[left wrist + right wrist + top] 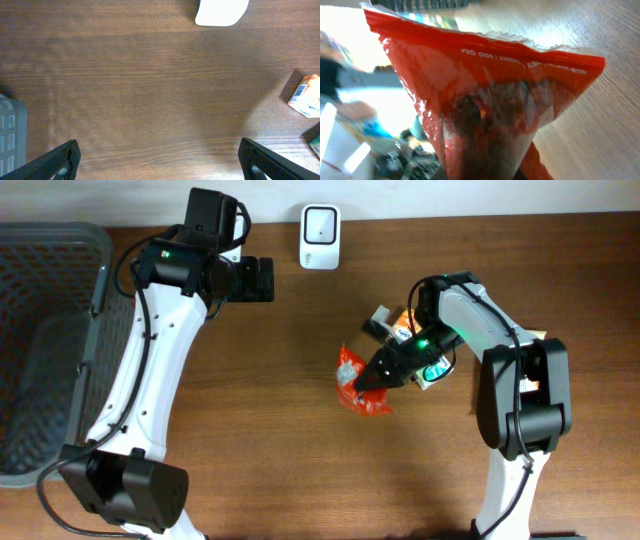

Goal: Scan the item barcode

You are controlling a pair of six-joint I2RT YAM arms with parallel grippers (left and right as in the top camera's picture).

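Note:
A red snack packet (357, 388) is in the air over the table's middle, and my right gripper (368, 381) is shut on its edge. In the right wrist view the red packet (485, 85) fills the frame. Small white print runs along its sealed top, and its lower end is bunched into the right gripper (485, 172). No barcode shows. The white scanner (320, 223) stands at the table's back edge, and its near end is the white scanner (221, 11) in the left wrist view. My left gripper (262, 280) hovers open left of the scanner, over bare wood, its fingers (55, 162) wide apart.
A grey mesh basket (40, 340) takes up the left side. More small packaged items (400, 328) lie behind the right gripper, one an orange and white box (305, 95). The basket's corner (10, 130) shows at the left.

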